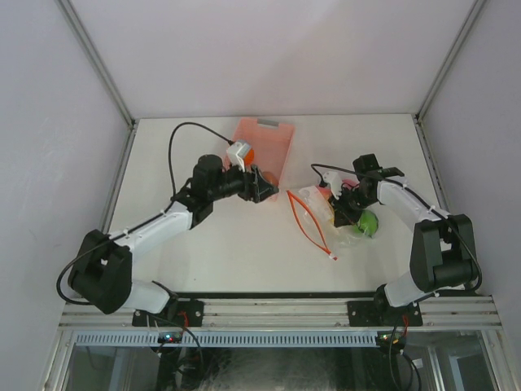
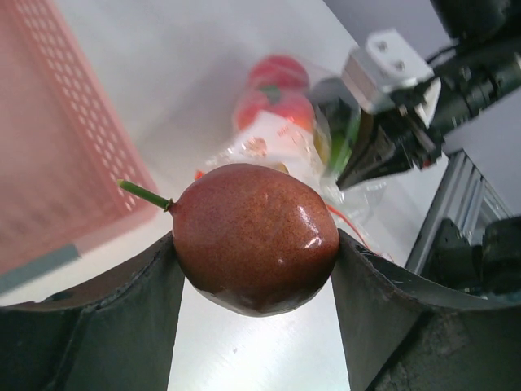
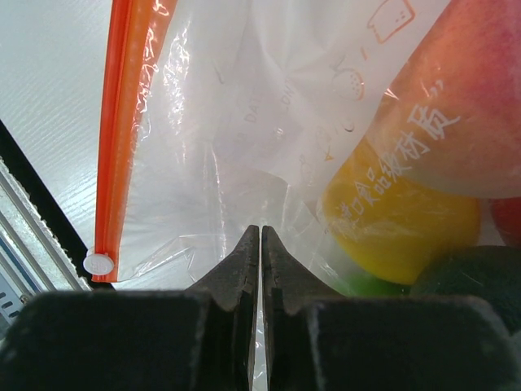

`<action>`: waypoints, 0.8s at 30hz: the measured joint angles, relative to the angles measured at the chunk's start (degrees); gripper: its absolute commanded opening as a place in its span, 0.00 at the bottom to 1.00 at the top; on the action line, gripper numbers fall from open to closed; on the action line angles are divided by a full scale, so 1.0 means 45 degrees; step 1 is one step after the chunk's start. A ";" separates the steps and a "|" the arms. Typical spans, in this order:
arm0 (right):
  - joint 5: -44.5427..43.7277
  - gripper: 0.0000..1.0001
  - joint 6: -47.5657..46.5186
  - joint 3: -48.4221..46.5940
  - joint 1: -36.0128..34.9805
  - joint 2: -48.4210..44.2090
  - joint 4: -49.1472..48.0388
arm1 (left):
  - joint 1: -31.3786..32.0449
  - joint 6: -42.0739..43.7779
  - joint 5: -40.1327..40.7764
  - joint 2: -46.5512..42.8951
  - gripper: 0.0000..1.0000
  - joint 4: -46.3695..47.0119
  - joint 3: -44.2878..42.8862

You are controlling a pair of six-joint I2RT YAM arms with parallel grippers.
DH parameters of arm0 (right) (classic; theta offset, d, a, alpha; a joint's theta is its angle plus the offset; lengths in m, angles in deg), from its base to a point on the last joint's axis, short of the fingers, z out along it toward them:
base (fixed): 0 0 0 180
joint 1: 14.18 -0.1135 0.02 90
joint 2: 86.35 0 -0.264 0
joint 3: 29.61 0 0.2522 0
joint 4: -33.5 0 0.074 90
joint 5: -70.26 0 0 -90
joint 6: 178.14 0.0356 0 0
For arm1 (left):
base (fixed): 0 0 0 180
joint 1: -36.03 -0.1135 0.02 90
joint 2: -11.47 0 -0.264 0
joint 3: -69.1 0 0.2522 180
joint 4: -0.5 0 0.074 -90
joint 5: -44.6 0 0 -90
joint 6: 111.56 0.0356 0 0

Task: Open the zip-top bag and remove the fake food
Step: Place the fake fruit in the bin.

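Zip-top bag [image 1: 313, 213] lies on the white table [image 1: 203, 252], right of centre. Right gripper [image 3: 260, 244]: jaws pressed together, tips against the clear film; pinch not certain. Just past the tips, yellow fruit [image 3: 399, 232] and peach-red fruit [image 3: 456, 106] sit inside; orange zipper strip [image 3: 122, 122] runs to the left. Left gripper [image 1: 260, 189]: clamped around a brown fruit [image 2: 254, 236] with a green stem, near the pink basket [image 1: 267, 145].

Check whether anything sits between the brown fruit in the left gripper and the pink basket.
Nothing visible does. The left gripper holds the brown fruit beside the pink basket, only bare table between them. The zip-top bag, pinched by the right gripper, lies on the fruit's other side.
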 measured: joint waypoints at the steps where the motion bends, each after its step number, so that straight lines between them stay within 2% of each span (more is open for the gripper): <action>1: 0.0000 0.02 -0.0005 0.0000 0.0000 0.0000 0.0005 | -0.0151 -0.0078 0.0073 0.0092 0.29 -0.0141 -0.0253; 8: -0.0034 0.02 -0.0015 0.0000 0.0000 0.0000 0.0000 | -0.0806 -0.0189 0.1107 0.1413 0.29 -0.0928 -0.1933; 14: -0.0044 0.02 -0.0019 0.0000 0.0000 0.0000 0.0000 | -0.0865 -0.0024 0.2623 0.3079 0.29 -0.2526 -0.3614; 21: -0.0092 0.02 -0.0024 0.0000 -0.0005 0.0000 0.0000 | -0.1345 0.0835 0.4401 0.4930 0.30 -0.4692 -0.6377; 24: -0.0097 0.02 -0.0024 0.0000 -0.0005 0.0000 0.0000 | -0.1481 0.1375 0.5217 0.5960 0.30 -0.5765 -0.8131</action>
